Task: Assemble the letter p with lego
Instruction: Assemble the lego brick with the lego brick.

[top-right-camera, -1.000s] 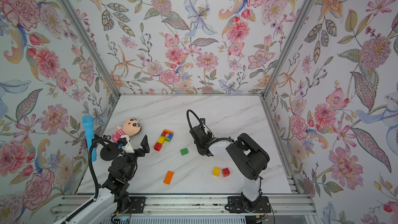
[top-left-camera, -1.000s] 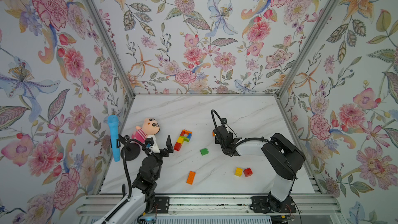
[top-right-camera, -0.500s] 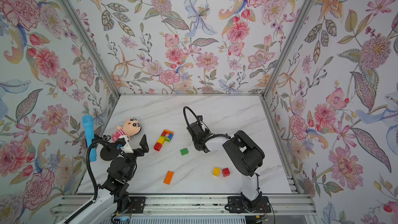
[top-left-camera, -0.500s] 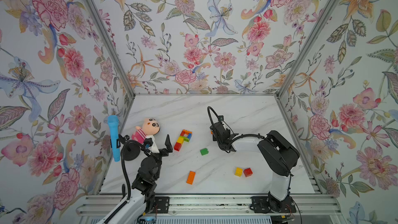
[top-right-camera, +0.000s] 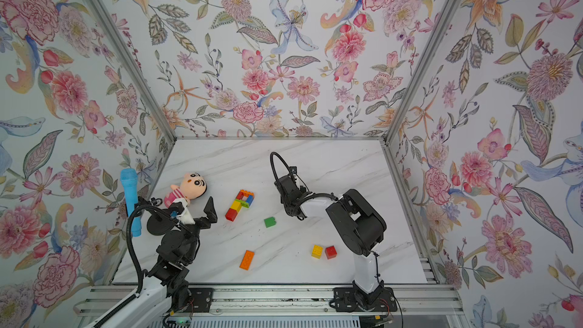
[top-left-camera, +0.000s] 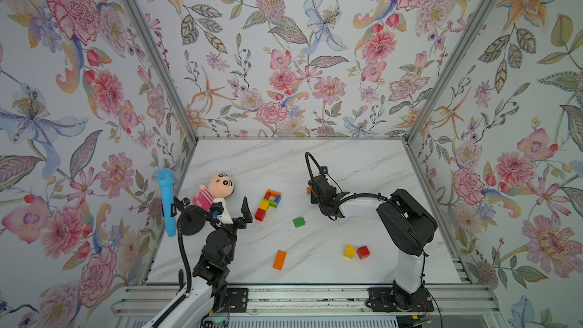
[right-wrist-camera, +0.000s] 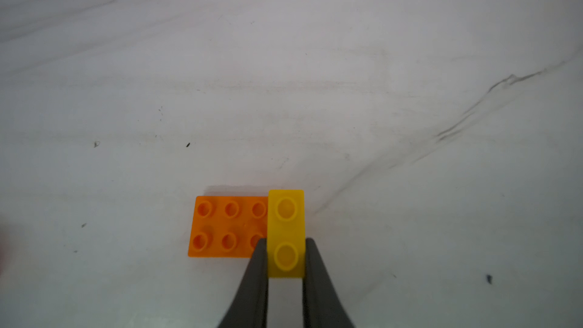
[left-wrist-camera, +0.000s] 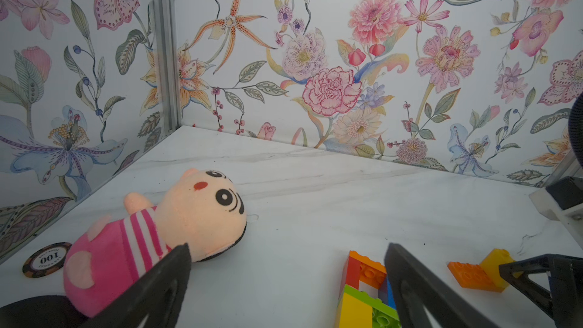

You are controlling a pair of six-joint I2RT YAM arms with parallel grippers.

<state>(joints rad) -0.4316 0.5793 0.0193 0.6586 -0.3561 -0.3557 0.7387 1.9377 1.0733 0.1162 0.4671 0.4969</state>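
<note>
A yellow brick (right-wrist-camera: 286,233) sits at one end of a flat orange brick (right-wrist-camera: 227,227) on the white desk (right-wrist-camera: 315,89). The right fingers (right-wrist-camera: 258,263) pinch it. The lego shape (top-left-camera: 268,205) lies mid-desk, with a green brick (top-left-camera: 299,222) near it. The left fingers (left-wrist-camera: 170,272) are spread wide by the pink doll (left-wrist-camera: 176,225).

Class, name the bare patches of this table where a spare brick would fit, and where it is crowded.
Bare: far strip of table along the back wall; front middle between green brick, long orange brick and loose yellow brick. Crowded: around the P-shaped build, between doll, left gripper and right gripper.
</note>
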